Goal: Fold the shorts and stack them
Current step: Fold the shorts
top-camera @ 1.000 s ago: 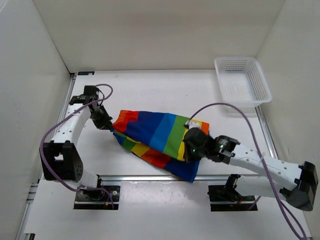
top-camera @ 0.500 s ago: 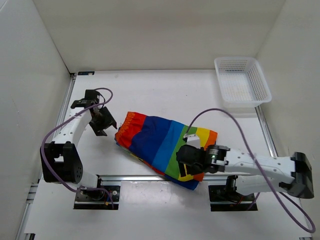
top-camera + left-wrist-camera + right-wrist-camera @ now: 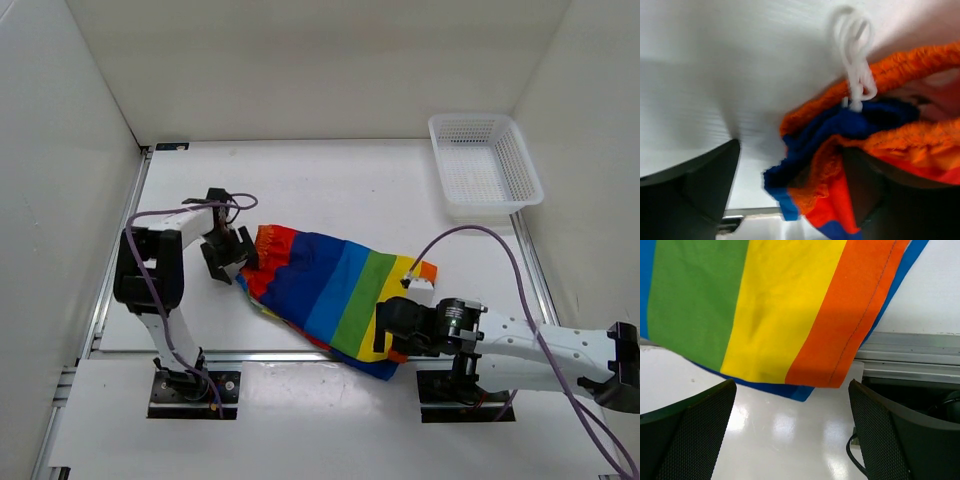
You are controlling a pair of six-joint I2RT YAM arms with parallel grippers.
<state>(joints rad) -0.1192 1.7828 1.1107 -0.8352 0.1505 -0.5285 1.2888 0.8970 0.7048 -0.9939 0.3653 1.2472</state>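
The rainbow-striped shorts [image 3: 335,290] lie crumpled on the white table, waistband to the left and leg hems to the near right. My left gripper [image 3: 230,262] is open at the waistband end. In the left wrist view the bunched orange and blue waistband [image 3: 840,150] and its white drawstring [image 3: 855,65] lie loose between the spread fingers [image 3: 695,185], unpinched. My right gripper [image 3: 388,328] is open at the near right hem. In the right wrist view the orange and yellow hem [image 3: 790,320] lies just beyond the open right gripper [image 3: 792,440], with bare table between its fingers.
A white mesh basket [image 3: 485,165] stands at the far right corner. An aluminium rail [image 3: 300,355] runs along the table's near edge, under the shorts' lowest corner, and shows in the right wrist view [image 3: 910,352]. White walls enclose the left, back and right.
Both grippers have opened and let go of the shorts, which dropped flatter and shifted right. The left gripper moved right to the waistband. The right arm drew back toward the near right.
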